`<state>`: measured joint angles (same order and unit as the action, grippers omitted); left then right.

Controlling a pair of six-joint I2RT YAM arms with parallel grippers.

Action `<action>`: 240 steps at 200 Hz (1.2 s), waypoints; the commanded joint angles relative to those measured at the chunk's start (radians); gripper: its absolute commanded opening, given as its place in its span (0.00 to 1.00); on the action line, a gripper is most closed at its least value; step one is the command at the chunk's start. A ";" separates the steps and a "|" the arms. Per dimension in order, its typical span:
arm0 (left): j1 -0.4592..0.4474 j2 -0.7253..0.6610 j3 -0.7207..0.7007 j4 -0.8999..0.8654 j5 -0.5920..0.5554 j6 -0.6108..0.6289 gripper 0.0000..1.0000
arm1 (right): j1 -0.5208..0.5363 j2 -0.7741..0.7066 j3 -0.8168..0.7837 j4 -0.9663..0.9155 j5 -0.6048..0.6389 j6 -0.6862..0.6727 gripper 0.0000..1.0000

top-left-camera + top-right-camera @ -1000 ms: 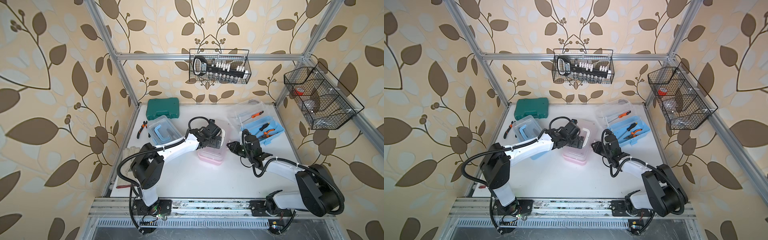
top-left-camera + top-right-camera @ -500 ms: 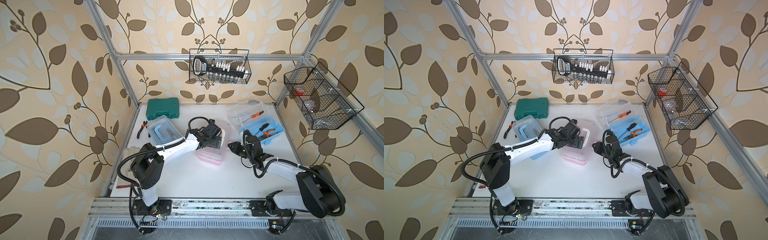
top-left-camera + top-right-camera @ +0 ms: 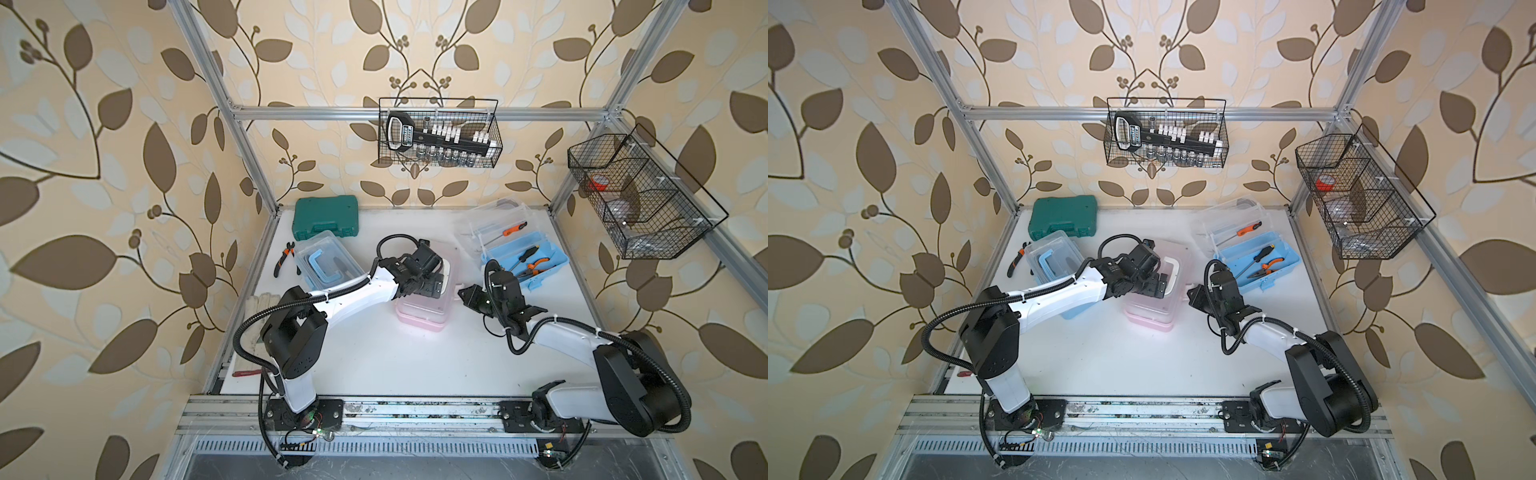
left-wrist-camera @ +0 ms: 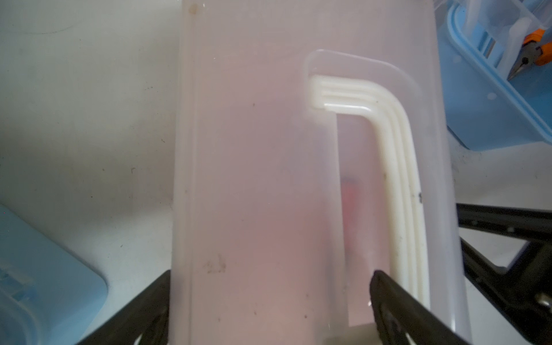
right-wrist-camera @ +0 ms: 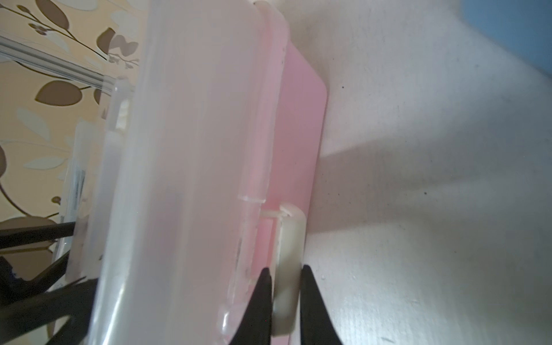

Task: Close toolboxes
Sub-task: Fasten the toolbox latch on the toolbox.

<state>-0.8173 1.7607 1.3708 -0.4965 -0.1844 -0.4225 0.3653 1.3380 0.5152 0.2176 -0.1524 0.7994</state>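
At the pink toolbox (image 5: 298, 134), right jaws pinch its white latch (image 5: 288, 239); left jaws spread over its lid (image 4: 254, 149).

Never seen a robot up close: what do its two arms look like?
The left arm and right arm have white links, chunky black joints and black ribbed cable hoses. The left tool and right tool are black, with thin tapering fingers.

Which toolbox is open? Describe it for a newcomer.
On the white table, go to the far right corner, below the black wire basket on the side wall. The light blue toolbox there has its clear lid swung back and orange-handled tools exposed; the other blue toolbox and the pink toolbox have lids down.
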 commanded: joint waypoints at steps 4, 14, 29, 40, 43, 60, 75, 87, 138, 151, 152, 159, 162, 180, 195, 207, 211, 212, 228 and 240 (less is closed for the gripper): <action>-0.008 -0.014 -0.015 -0.064 0.029 0.030 0.99 | 0.018 -0.049 0.060 -0.034 0.023 -0.056 0.14; -0.008 -0.012 -0.015 -0.063 0.030 0.031 0.99 | 0.024 -0.055 0.069 -0.047 0.031 -0.061 0.14; -0.008 -0.012 -0.013 -0.064 0.030 0.031 0.99 | 0.035 -0.063 0.081 -0.063 0.042 -0.069 0.15; -0.008 -0.012 -0.013 -0.065 0.029 0.032 0.99 | 0.041 -0.064 0.088 -0.070 0.048 -0.074 0.15; -0.008 -0.012 -0.012 -0.065 0.030 0.033 0.99 | 0.043 -0.066 0.089 -0.072 0.051 -0.074 0.15; -0.008 -0.012 -0.013 -0.066 0.030 0.032 0.99 | 0.051 -0.067 0.099 -0.077 0.051 -0.077 0.15; -0.008 -0.010 -0.014 -0.063 0.030 0.031 0.99 | 0.059 -0.069 0.110 -0.088 0.058 -0.081 0.15; -0.008 -0.007 -0.013 -0.063 0.031 0.031 0.99 | 0.065 -0.074 0.118 -0.102 0.068 -0.086 0.15; -0.008 0.005 -0.010 -0.057 0.038 0.031 0.99 | 0.071 -0.108 0.135 -0.143 0.083 -0.102 0.16; -0.008 0.007 -0.009 -0.056 0.040 0.032 0.99 | 0.073 -0.112 0.139 -0.148 0.086 -0.106 0.17; -0.008 0.007 -0.009 -0.056 0.041 0.032 0.99 | 0.074 -0.112 0.140 -0.148 0.085 -0.106 0.17; -0.008 0.006 -0.009 -0.055 0.042 0.031 0.99 | 0.075 -0.113 0.143 -0.152 0.084 -0.107 0.17; -0.008 0.008 -0.009 -0.056 0.042 0.031 0.99 | 0.076 -0.112 0.144 -0.153 0.084 -0.108 0.18; -0.008 0.010 -0.007 -0.054 0.043 0.032 0.99 | 0.083 -0.105 0.152 -0.156 0.079 -0.112 0.22; -0.008 0.011 -0.008 -0.053 0.043 0.031 0.99 | 0.087 -0.098 0.153 -0.152 0.076 -0.114 0.26; -0.008 0.013 -0.007 -0.053 0.045 0.030 0.99 | 0.089 -0.095 0.151 -0.146 0.068 -0.114 0.29; -0.008 0.013 -0.007 -0.053 0.045 0.031 0.99 | 0.090 -0.093 0.152 -0.145 0.067 -0.114 0.30; -0.008 0.013 -0.007 -0.054 0.045 0.031 0.99 | 0.089 -0.093 0.152 -0.144 0.067 -0.113 0.30; -0.008 0.013 -0.008 -0.055 0.045 0.031 0.99 | 0.089 -0.089 0.149 -0.141 0.067 -0.111 0.31; -0.008 0.013 -0.007 -0.056 0.044 0.031 0.99 | 0.089 -0.089 0.145 -0.135 0.064 -0.109 0.31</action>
<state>-0.8165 1.7607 1.3708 -0.4999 -0.1638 -0.4213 0.4427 1.2507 0.6434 0.0418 -0.0475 0.6941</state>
